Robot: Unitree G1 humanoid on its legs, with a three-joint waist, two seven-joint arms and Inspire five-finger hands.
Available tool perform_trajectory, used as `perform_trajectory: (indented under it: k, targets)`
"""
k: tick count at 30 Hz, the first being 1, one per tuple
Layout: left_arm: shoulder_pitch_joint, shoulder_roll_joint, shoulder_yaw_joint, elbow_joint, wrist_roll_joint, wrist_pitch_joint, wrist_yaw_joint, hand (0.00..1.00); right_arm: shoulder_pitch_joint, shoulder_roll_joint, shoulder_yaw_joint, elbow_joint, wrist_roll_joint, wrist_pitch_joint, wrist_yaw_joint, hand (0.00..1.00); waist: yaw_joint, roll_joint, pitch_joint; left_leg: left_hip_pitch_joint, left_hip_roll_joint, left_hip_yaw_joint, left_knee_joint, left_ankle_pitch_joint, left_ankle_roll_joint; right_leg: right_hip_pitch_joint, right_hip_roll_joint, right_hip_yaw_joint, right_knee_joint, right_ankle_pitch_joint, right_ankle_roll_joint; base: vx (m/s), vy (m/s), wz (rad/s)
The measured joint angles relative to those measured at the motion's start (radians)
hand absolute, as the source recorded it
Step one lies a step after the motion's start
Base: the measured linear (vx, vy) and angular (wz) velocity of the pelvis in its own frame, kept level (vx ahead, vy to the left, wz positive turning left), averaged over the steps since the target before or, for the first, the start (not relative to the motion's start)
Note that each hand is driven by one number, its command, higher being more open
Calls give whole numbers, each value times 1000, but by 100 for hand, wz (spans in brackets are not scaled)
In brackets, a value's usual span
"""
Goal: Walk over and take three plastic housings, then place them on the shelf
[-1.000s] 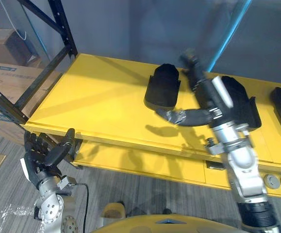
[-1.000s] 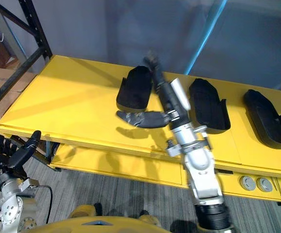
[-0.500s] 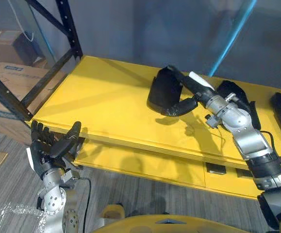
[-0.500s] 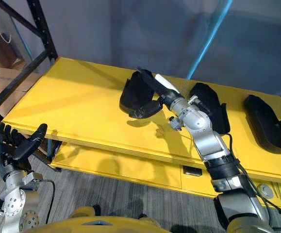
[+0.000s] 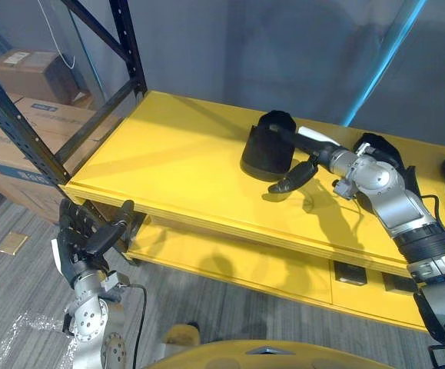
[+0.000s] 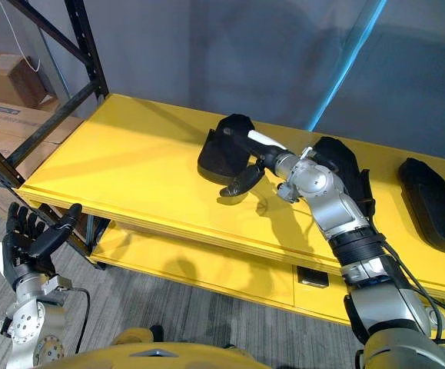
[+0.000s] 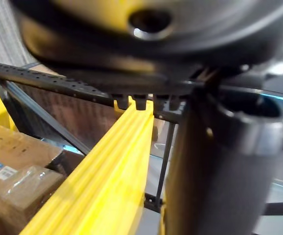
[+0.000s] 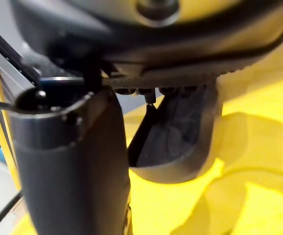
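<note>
Shelf [image 6: 130, 161] runs left to right across scene. Three housings in row on it: left housing [image 6: 224, 144] mid-shelf, middle housing [image 6: 349, 173] right of it, right housing [image 6: 428, 196] furthest right. Right hand [image 6: 277, 160] at left housing's right side, fingers [image 6: 262, 141] over its top, thumb [image 6: 244, 181] on near side. Left hand [image 6: 31, 244] low, near left, before shelf's near left corner. Rack upright [image 6: 84, 42] at shelf's far left corner; cardboard boxes [image 6: 3, 77] left of it. Lower board [image 6: 191, 261] under shelf.

Right hand [image 6: 268, 158] frame centre, straight fingers touching leftmost housing [image 6: 220, 150] on yellow shelf [image 6: 130, 154]. Middle housing [image 6: 347, 157], right-edge housing [image 6: 431, 194] further right. Left hand [image 6: 30, 242] lower left, fingers spread.
</note>
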Motion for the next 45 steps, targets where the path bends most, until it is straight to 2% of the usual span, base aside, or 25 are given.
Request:
perform_trajectory:
  k: [3, 10, 20, 26, 36, 45]
  targets:
    - [-1, 0, 0, 0, 0, 4, -2, 100, 0, 0, 15, 25, -2, 24, 70, 100, 0, 0, 0, 12, 0, 3, -18, 12, 0, 2, 0, 2, 0, 0, 0, 1, 1, -1]
    - [-3, 0, 1, 0, 3, 39, -2, 100, -2, -42, 22, 26, -37, 26, 167, 100, 5, -1, -1, 24, 0, 12, -36, 19, -1, 1, 0, 9, -1, 1, 0, -1, 6, -3]
    - [-7, 0, 0, 0, -14, 41, -11, 100, -1, -89, 42, 29, -38, 25, 185, 100, 2, -2, -3, 51, -1, 24, -84, 38, 0, 1, 0, 21, -2, 1, 1, -1, 7, -3]
    - [-26, 1, 0, 0, -14, 41, -9, 100, -1, -89, 50, 32, -34, 1, 208, 100, 2, -3, -3, 66, -2, 26, -115, 54, -1, 1, 0, 23, -2, 1, 1, 0, 0, 0]
    - [-26, 3, 2, 0, -15, 41, -20, 100, 0, -99, 72, 26, 121, -25, 240, 100, 6, -7, -6, 67, -2, 25, -116, 54, -1, 1, 1, 23, -2, 1, 1, 0, 0, 0]
    - [-26, 3, 2, 0, -16, 44, -29, 100, -1, -99, 74, 22, 122, -21, 283, 100, 12, -8, -7, 67, -2, 24, -116, 54, -1, 1, 1, 22, -2, 1, 1, 0, 0, 0]
